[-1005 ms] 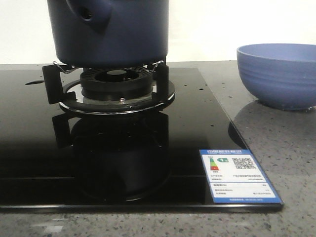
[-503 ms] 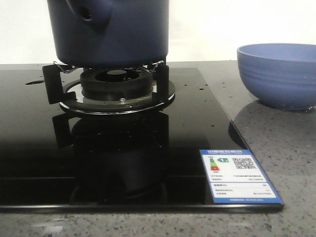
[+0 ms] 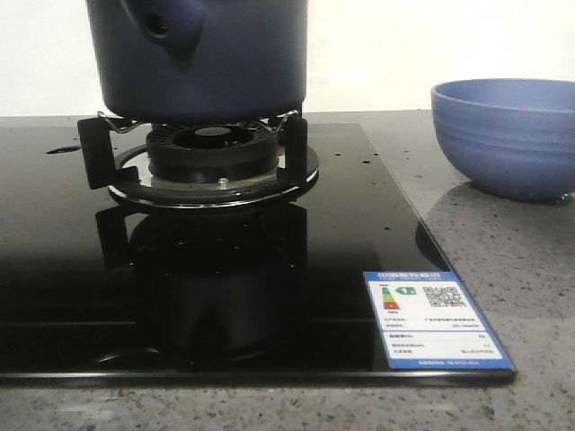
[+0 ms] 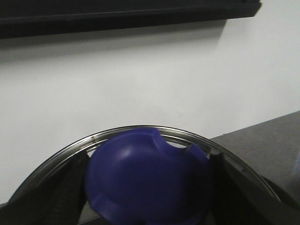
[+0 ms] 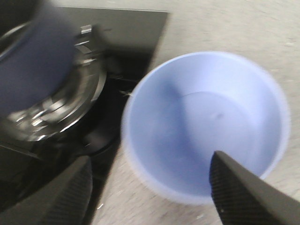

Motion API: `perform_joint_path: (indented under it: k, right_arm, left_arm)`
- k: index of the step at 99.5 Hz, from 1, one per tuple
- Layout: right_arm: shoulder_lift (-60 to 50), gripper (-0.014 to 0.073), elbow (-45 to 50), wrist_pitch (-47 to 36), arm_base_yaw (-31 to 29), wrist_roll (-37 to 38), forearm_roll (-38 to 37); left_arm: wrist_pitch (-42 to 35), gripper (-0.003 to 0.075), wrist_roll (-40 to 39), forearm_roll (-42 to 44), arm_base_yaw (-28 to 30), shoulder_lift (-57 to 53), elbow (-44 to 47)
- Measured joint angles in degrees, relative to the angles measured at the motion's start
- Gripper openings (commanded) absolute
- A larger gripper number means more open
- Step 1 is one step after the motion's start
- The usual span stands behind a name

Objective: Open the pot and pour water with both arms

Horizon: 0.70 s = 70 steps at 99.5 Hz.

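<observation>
Dark navy straight-sided pot (image 3: pixel 202 58) on the burner; glass lid lifted.

Left hand (image 4: pixel 145 187) grips the lid's blue knob (image 4: pixel 147 180); right hand (image 5: pixel 150 187), spread wide, hovers over the periwinkle bowl (image 5: pixel 206 126).

Grey speckled counter (image 3: pixel 503 260) carries a glossy black glass cooktop (image 3: pixel 54 269) on the left, an energy label (image 3: pixel 436 319) at its near right corner. On the right, a periwinkle bowl (image 3: pixel 508 135) sits directly on the stone.
</observation>
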Motion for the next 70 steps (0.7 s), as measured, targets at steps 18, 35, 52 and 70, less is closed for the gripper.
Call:
perform_joint_path:
  k: [18,35,52,70]
  right_arm:
    - [11.4,0.0470,-10.4,6.5,-5.5,3.0,-4.7]
    - [19.8,0.0470,-14.7,10.5,-6.8,5.3,-9.8]
    - [26.1,0.0468,-15.0,11.9,-6.8,5.8,-10.4]
    - [30.1,0.0269,-15.0,12.0,-6.8,5.9,-10.6]
  left_arm:
    - [2.9,0.0388,0.0,0.1,7.9,-3.4,0.0]
    - [4.6,0.0388,0.0,0.3,12.2,-4.5,0.0]
    - [6.1,0.0388,0.0,0.3,12.9,-4.5,0.0]
    - [6.1,0.0388,0.0,0.3,12.9,-4.5,0.0]
